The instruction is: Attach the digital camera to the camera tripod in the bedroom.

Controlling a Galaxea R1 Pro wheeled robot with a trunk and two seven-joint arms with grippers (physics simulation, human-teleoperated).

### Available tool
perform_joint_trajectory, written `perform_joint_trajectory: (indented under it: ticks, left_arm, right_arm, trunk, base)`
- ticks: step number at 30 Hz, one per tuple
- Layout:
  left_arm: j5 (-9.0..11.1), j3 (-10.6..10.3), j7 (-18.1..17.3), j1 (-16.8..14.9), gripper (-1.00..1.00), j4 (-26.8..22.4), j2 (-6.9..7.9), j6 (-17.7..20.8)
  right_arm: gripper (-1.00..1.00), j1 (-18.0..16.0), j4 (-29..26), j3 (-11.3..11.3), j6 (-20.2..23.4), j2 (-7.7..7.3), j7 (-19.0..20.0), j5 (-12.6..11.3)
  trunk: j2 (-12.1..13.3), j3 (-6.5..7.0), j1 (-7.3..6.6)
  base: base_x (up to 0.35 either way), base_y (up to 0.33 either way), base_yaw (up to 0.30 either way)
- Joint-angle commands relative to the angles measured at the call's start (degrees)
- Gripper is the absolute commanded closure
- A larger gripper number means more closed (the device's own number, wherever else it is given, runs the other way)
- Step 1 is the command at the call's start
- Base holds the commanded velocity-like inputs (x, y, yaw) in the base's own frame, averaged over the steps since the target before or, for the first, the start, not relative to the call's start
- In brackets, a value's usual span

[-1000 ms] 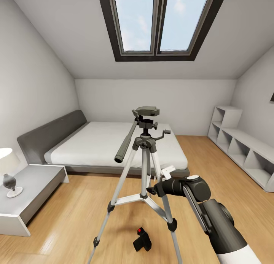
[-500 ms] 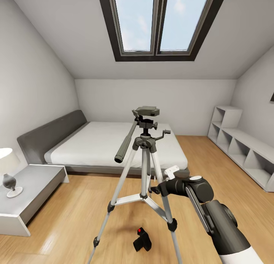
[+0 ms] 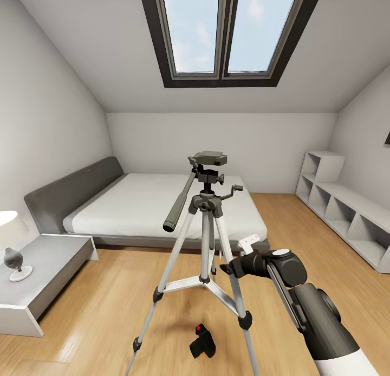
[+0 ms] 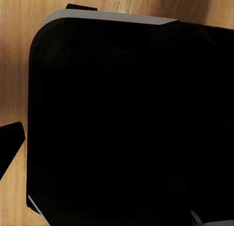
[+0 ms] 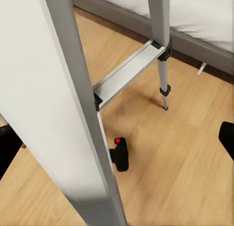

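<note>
Since a second ago, the right arm has been drawn slightly rightward in the head view, so the right pincer (image 3: pixel 223 268) now sits just beside the camera tripod (image 3: pixel 205 213), right at its near leg. Everything else is unchanged, camera view included.

Step-wise, the pick-up hasn't been started yet: the digital camera (image 3: pixel 202 341) is seen lying on the wood floor between the tripod's legs, red button up, well below the pincer and a bit to its left. It's also caught in the right wrist view (image 5: pixel 120 154), past a silver leg that blocks a good part of the frame.

So the next move looks like a descent around that leg, with the leg kept from being bumped, then a grasp on the camera body.

Whether the right pincer is open or closed can't really be told. The left one's state can't be told either.
</note>
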Motion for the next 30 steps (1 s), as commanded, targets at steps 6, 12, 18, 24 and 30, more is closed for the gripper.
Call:
perform_joint_trajectory:
  ticks: [6,12,18,24,30]
  left_arm:
    - [0.5,0.2,0.0,0.0,-1.0,-0.1,-0.06,-0.1]
    - [0.5,0.2,0.0,0.0,-1.0,-0.1,-0.09,-0.1]
    - [0.5,0.2,0.0,0.0,-1.0,-0.1,-0.09,-0.1]
    - [0.5,0.2,0.0,0.0,-1.0,-0.1,-0.1,-0.1]
    - [0.5,0.2,0.0,0.0,-1.0,-0.1,-0.11,-0.1]
  right_arm:
    - [-1.0,-0.1,0.0,0.1,0.0,-0.18,0.5,0.8]
    - [-1.0,-0.1,0.0,0.2,-0.1,-0.21,0.6,0.8]
    - [-1.0,-0.1,0.0,0.3,-0.3,-0.2,0.6,0.7]
    - [-1.0,-0.1,0.0,0.3,-0.6,-0.09,0.4,0.7]
    - [-1.0,0.0,0.0,0.5,-0.8,0.27,0.2,0.5]
  trunk:
    - [0.0,-0.05,0.0]
    - [0.0,-0.05,0.0]
    - [0.0,-0.05,0.0]
    - [0.0,-0.05,0.0]
    - [0.0,-0.05,0.0]
  base:
    - [0.0,0.0,0.0]
    - [0.0,0.0,0.0]
    - [0.0,0.0,0.0]
    - [0.0,0.0,0.0]
    - [0.0,0.0,0.0]
